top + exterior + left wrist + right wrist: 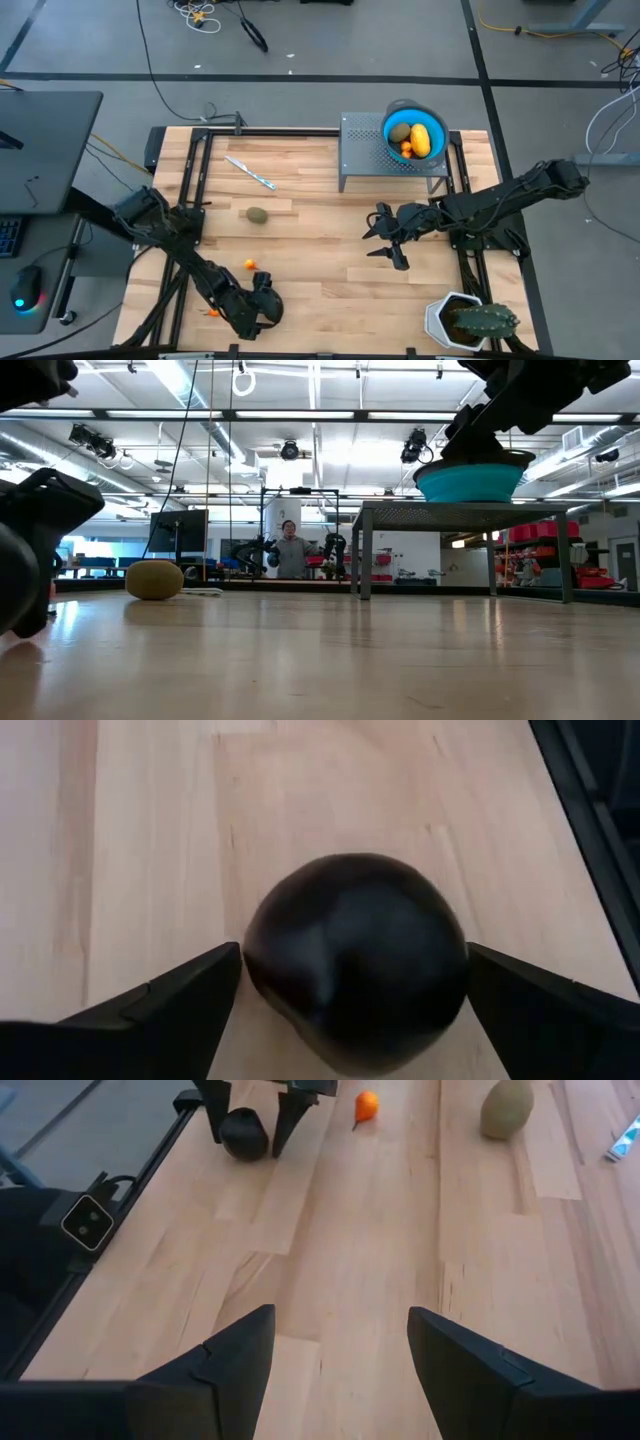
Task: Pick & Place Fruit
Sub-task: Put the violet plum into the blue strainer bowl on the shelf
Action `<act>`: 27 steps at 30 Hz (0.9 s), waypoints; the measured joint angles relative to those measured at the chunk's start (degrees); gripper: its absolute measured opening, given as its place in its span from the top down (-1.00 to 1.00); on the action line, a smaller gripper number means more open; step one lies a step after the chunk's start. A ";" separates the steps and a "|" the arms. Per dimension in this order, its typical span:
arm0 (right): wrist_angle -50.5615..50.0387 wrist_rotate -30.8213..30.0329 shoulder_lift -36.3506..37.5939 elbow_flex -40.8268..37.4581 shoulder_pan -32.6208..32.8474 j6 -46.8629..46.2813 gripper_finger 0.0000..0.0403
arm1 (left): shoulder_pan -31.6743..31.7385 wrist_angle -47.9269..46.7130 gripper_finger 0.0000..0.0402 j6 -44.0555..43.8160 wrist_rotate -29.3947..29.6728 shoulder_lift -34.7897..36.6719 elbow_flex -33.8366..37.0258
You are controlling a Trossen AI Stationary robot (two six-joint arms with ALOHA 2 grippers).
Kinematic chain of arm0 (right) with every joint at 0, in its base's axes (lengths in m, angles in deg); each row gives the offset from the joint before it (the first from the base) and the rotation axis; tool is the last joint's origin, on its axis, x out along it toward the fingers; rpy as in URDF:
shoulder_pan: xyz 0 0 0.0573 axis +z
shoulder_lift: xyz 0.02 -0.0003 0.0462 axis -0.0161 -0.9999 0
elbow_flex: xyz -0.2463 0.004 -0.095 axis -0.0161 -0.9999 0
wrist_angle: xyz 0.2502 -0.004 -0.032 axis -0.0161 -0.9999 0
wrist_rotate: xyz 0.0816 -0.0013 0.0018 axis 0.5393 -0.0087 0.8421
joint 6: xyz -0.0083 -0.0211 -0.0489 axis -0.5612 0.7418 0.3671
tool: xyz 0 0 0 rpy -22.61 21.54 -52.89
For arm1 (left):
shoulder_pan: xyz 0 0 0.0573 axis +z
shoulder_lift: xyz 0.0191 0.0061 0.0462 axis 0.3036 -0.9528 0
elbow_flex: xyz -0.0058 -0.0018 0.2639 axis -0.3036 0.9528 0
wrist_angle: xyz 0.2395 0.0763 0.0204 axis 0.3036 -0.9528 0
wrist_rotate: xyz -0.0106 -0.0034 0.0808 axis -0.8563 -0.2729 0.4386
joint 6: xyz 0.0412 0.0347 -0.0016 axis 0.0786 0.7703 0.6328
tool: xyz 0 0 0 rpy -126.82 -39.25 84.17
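1. My left tool [262,300] sat low at the near edge of the pale wooden counter [320,250], its two dark fingers [170,1005] spread around the near-black round fruit [355,960].
2. In my left wrist view the fingertips stood just at the fruit's sides; I could not tell whether they pressed on it, and the fruit lay on the counter.
3. My right wrist view showed the same thing from afar: the near-black fruit [243,1135] between the left tool's [252,1125] fingers.
4. My right tool [385,240] hovered over the middle right of the counter, its fingers [215,1370] partly open and holding nothing.
5. An olive-brown oval fruit [257,214] lay alone left of centre, and a tiny orange-red bit [250,265] lay nearer the left tool.
6. The round blue bowl [413,135] stood on a grey mesh stand [365,150] at the far side, holding a yellow oblong fruit [421,139], another olive-brown oval [399,132] and orange-red bits [407,150].
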 joint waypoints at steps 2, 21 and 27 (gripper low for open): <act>0.00 -0.25 0.00 0.00 0.00 0.00 -0.18 | 0.00 0.05 -0.84 0.38 -0.02 0.23 0.00; 0.04 -0.19 0.00 0.00 0.02 -0.61 -0.18 | 0.33 -0.50 -0.59 0.72 2.24 0.29 0.00; 0.07 -0.19 0.00 0.00 0.02 -0.61 -0.18 | 1.65 -1.49 -0.22 1.66 2.77 0.29 -0.33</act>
